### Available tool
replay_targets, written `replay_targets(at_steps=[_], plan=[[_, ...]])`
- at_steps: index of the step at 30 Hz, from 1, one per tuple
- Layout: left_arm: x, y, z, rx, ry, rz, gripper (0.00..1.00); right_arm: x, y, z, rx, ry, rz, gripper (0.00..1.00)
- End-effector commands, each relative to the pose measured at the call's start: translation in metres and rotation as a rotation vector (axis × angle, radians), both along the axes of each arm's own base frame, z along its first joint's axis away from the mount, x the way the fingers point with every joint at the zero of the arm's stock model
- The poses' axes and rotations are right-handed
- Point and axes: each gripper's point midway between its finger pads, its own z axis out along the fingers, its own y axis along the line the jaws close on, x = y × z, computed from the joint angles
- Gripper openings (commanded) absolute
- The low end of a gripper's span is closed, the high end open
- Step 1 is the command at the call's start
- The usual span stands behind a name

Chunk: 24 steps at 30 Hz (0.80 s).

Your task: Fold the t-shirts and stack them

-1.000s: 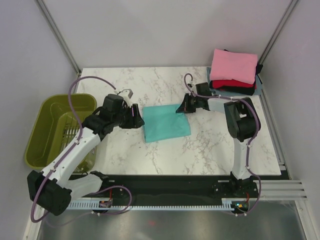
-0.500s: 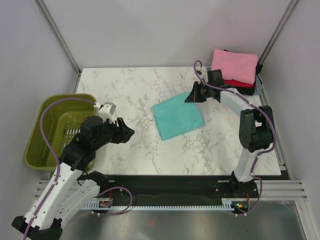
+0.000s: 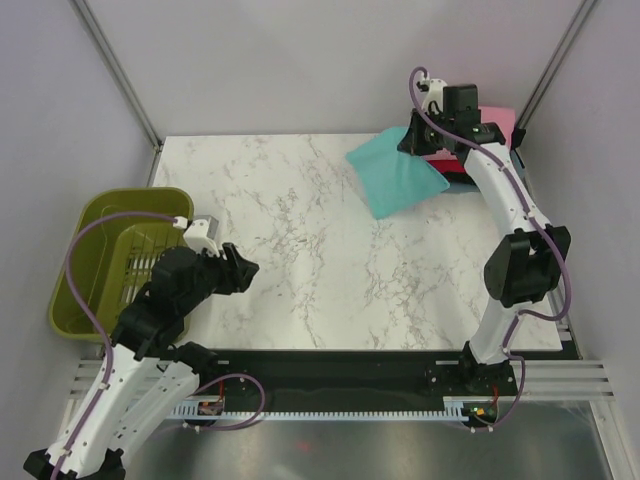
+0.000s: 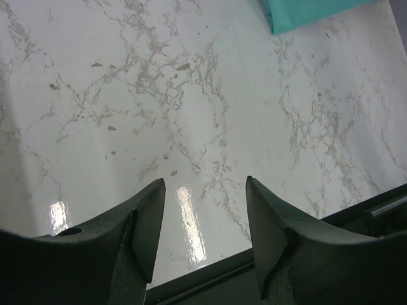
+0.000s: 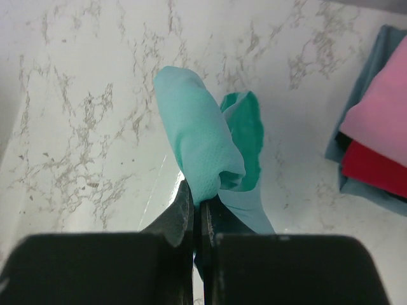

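One teal shirt point(image 5: 198, 145), clenched in the right tool point(image 5: 196, 202), hangs, long axis seemingly pointing near-left; left tool point(image 4: 203, 185) gapes.

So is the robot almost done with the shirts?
Nearly. The pink shirt and red shirt already lie folded and stacked. The right end effector pinches the folded teal shirt near them; laying that on top is left. The left end effector is open, empty.
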Motion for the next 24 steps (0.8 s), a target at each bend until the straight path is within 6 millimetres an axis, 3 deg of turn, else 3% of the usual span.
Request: replay_targets(at_steps=[1,3,4,13,15,24], plan=[[0.004,0.002,-0.001,0.003,0.010,0.025,0.61,0.014,-0.031,0.033,-0.077,-0.081,-0.046,0.00],[0.004,0.001,-0.001,0.003,0.010,0.022,0.61,0.019,-0.038,0.040,-0.086,-0.095,-0.059,0.00],[0.005,0.001,-0.001,0.005,0.011,0.020,0.61,0.022,-0.042,0.054,-0.088,-0.122,-0.064,0.00],[0.007,-0.002,-0.007,0.016,0.034,0.009,0.61,0.040,-0.072,0.118,-0.135,-0.260,-0.138,0.00],[0.007,-0.002,-0.007,0.016,0.036,0.008,0.61,0.043,-0.077,0.118,-0.137,-0.256,-0.146,0.00],[0.009,-0.003,-0.011,0.027,0.049,0.008,0.60,0.040,-0.097,0.156,-0.153,-0.350,-0.173,0.00]])
